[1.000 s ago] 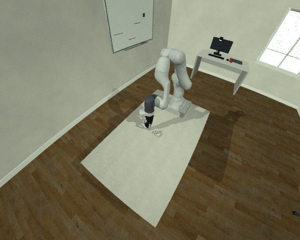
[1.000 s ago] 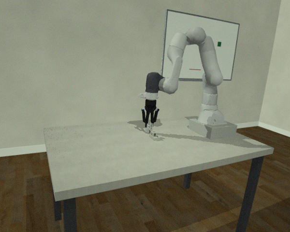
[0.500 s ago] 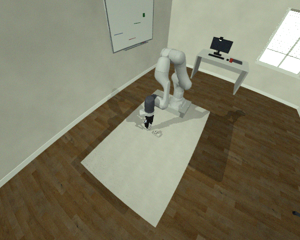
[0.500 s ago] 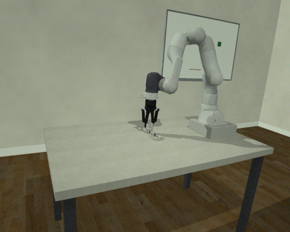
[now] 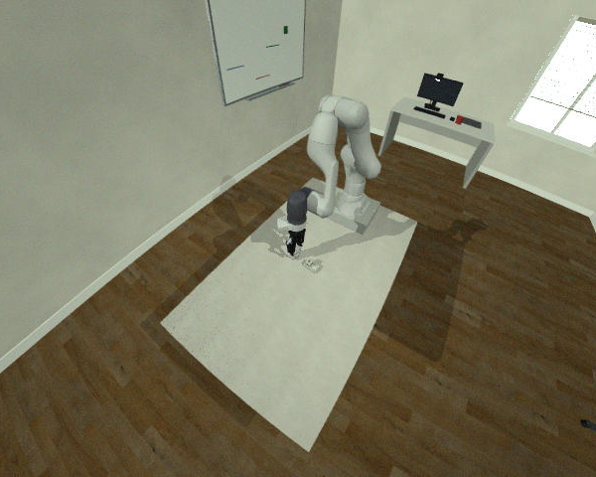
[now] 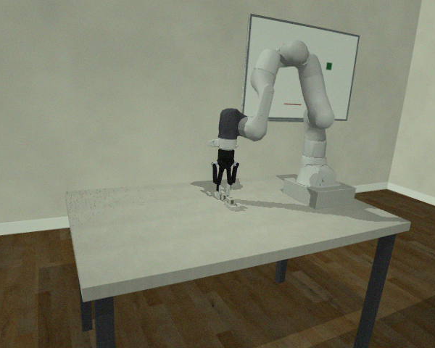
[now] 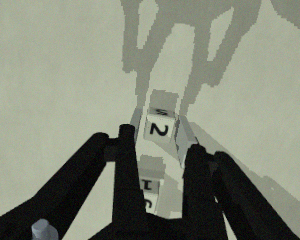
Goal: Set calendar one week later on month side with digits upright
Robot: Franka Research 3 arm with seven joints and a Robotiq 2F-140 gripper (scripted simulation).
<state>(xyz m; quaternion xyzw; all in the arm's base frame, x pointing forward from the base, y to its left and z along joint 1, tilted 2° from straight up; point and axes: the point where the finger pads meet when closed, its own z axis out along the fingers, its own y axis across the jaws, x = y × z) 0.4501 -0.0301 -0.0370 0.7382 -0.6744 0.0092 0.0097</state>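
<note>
My gripper (image 5: 293,253) (image 6: 223,191) (image 7: 158,123) points down, its fingers slightly open around a white cube (image 6: 223,196) (image 7: 160,127), with narrow gaps beside it in the wrist view. That cube sits low, shows a 2 on top in the wrist view and a 3 on its side in the exterior view. A second white cube (image 6: 231,201) (image 7: 151,202) stands close by and shows an 8 in the exterior view; a finger partly hides it in the wrist view. The pale tray (image 5: 316,268) is small. Whether the first cube is in it, I cannot tell.
The pale table (image 5: 288,328) (image 6: 165,232) bears the robot's base block (image 6: 326,194) on the right in the exterior view. The gripper's shadows fall around the cubes. A whiteboard (image 5: 257,31) (image 6: 262,45) hangs on the wall, and a desk (image 5: 416,116) stands far off.
</note>
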